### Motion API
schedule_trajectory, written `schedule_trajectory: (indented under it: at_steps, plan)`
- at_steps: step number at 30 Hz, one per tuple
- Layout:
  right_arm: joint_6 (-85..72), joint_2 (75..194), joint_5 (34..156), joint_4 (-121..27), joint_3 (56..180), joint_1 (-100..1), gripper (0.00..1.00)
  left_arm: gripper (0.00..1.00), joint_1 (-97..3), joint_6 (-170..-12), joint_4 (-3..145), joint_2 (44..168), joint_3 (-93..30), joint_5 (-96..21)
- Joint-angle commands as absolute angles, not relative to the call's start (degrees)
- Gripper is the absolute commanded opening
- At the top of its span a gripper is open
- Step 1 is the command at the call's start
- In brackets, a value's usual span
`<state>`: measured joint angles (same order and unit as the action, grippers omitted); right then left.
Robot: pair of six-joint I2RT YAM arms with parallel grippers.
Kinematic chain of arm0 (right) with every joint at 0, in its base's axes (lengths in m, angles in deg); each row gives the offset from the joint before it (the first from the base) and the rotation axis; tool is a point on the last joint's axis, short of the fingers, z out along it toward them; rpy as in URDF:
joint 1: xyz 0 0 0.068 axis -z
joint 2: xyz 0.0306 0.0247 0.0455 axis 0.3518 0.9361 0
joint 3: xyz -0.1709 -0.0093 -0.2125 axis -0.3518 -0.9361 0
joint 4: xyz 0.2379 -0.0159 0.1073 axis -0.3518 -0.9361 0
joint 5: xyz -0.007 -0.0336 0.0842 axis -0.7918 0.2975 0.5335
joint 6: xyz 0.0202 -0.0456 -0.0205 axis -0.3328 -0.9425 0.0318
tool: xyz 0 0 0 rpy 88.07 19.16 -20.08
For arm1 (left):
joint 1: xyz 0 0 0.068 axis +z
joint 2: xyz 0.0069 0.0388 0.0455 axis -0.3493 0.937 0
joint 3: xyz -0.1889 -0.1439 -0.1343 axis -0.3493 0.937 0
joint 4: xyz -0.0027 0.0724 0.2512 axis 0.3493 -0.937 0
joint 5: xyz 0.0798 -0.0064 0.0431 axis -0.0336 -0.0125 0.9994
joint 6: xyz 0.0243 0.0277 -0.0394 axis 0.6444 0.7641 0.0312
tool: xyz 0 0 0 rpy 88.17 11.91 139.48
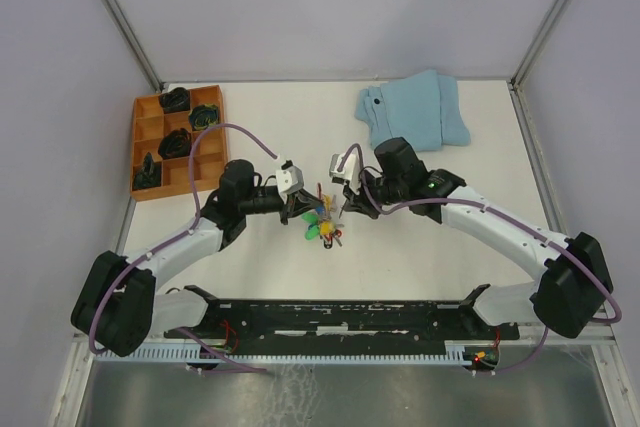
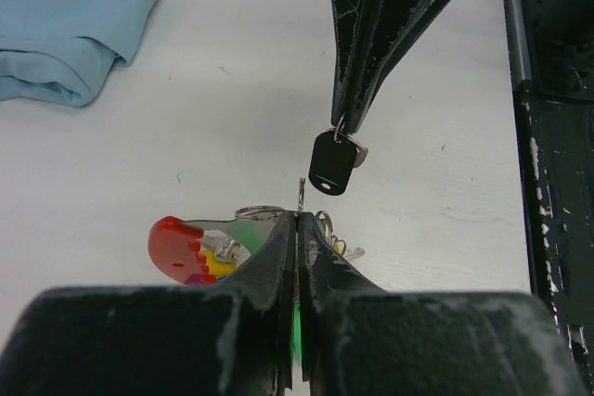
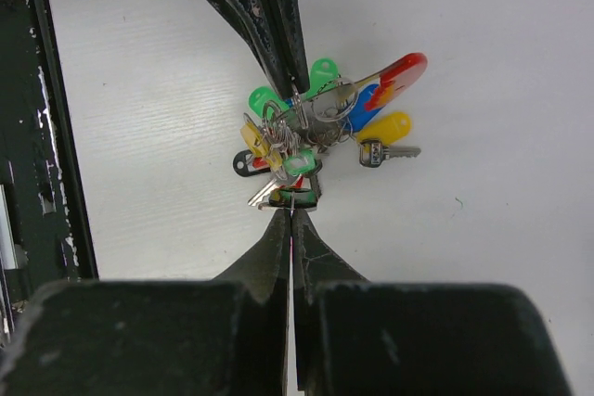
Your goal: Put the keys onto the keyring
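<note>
Left pincer (image 2: 297, 225): I see it pressed shut on the keyring (image 2: 302, 193), centre of frame.
Right pincer (image 2: 345, 127): clamped on a black key (image 2: 331, 162).

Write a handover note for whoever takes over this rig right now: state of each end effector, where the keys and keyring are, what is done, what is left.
Left end effector: shut on the wire loop of the keyring.
Right end effector: shut on a black-headed key, held close to that loop.
Keys: green, yellow and others, bunched around the ring mid-table.
Done: loop and one key gripped.
Left: thread the held key onto the loop. The green, yellow and other keys are already on it.
</note>
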<state>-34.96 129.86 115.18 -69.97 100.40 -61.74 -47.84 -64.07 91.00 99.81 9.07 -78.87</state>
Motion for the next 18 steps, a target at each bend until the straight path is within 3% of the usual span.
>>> schedule_trajectory:
  at_steps: [1,18]
  plan:
    - [-37.46,129.88,117.05,-67.06,103.96,-62.48,0.01,0.03,-47.84,-60.26,92.72,100.06,7.67,-82.95]
    - [-42.2,134.92,118.98,-70.87,107.81,-63.93,0.01,0.03,-47.78,-58.79,90.9,101.24,6.66,-85.11]
